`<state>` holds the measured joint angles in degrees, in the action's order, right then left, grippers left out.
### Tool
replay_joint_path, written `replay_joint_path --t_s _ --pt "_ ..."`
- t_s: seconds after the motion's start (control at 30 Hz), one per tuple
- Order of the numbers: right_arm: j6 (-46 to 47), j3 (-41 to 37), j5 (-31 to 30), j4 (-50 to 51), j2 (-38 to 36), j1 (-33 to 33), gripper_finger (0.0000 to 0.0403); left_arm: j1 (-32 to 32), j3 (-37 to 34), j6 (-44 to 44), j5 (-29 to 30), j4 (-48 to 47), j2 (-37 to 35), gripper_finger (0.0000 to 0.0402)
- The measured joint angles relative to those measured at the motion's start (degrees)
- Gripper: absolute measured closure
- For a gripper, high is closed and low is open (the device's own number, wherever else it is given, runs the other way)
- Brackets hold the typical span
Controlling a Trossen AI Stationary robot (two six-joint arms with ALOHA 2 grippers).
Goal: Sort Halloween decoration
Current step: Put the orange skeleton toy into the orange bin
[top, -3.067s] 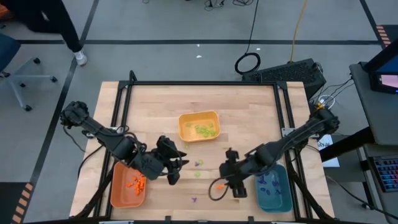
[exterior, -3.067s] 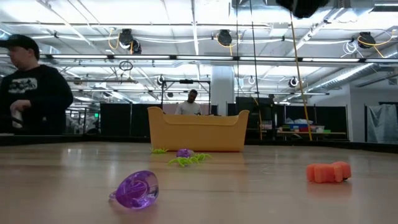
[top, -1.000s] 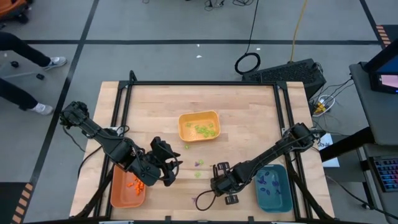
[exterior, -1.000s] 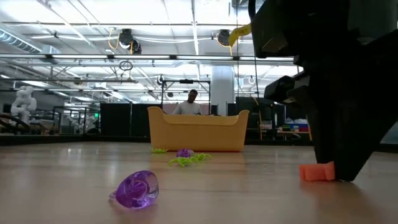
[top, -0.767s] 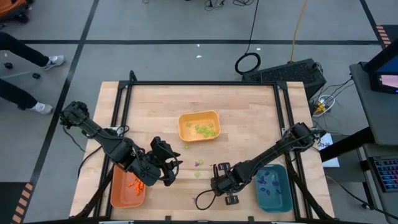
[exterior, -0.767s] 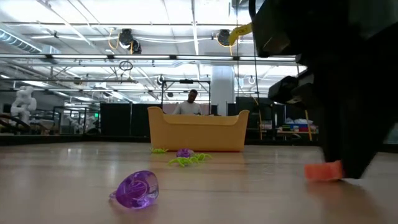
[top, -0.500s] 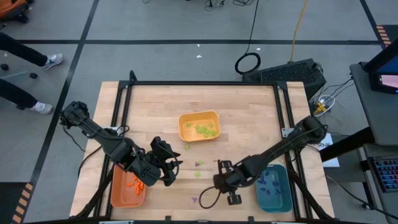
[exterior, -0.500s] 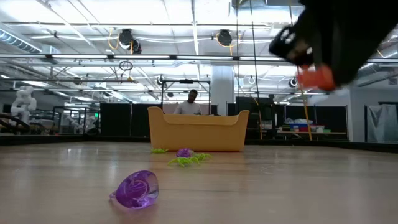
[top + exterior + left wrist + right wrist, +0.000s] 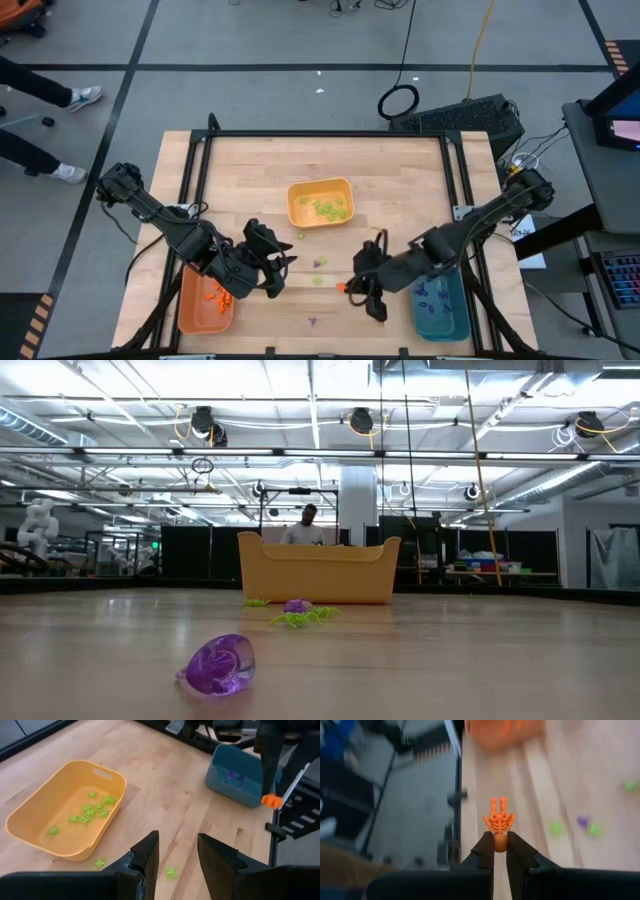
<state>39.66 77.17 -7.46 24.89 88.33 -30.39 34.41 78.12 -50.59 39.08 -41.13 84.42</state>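
Observation:
My right gripper (image 9: 348, 287) hangs above the table's near middle, shut on one orange skeleton-shaped decoration piece (image 9: 499, 820). My left gripper (image 9: 177, 855) waits open by the orange tray (image 9: 205, 300), nothing between its fingers. Orange pieces lie in that tray, green ones in the yellow tray (image 9: 320, 203), purple ones in the teal tray (image 9: 440, 300). Loose on the wood lie a purple piece (image 9: 218, 663) and green pieces (image 9: 300, 617). The low view shows neither gripper. My right gripper pinches the orange piece's round head end between its two fingertips. The fingers slant down toward the table's left side. The piece sticks out ahead of the fingertips, lifted clear of the table.
More loose pieces lie between the two grippers: purple (image 9: 320, 262), green (image 9: 318, 280) and purple (image 9: 312, 321) near the front edge. A black frame borders the table (image 9: 400, 160). A person's legs (image 9: 40, 100) show on the floor at the far left.
My right gripper has shut on the orange piece where it lay on the table and has risen with it, out of the low view. The piece is now lifted clear. The gripper has tipped from pointing down to slanting toward the table's left.

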Motion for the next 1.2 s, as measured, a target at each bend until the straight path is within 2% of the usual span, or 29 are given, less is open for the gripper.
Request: replay_joint_path --t_s 0.23,0.33,0.7,1.2 --pt "-3.90 0.00 -9.53 -9.53 -4.59 0.02 0.0401 0.00 -0.02 2.88 0.44 5.81 0.00 0.0268" --pt "-7.45 0.00 -11.78 -12.72 -5.88 0.32 0.0400 0.00 -0.02 3.04 0.44 6.80 -0.01 0.0268" --pt "-20.33 0.00 -12.02 -23.94 -11.78 2.62 0.0398 0.00 -0.02 3.44 0.43 11.79 -0.01 0.0268" --pt "-20.85 0.00 -11.82 -23.24 -12.88 2.56 0.0397 0.13 -0.02 3.41 0.21 16.44 0.00 0.0268"
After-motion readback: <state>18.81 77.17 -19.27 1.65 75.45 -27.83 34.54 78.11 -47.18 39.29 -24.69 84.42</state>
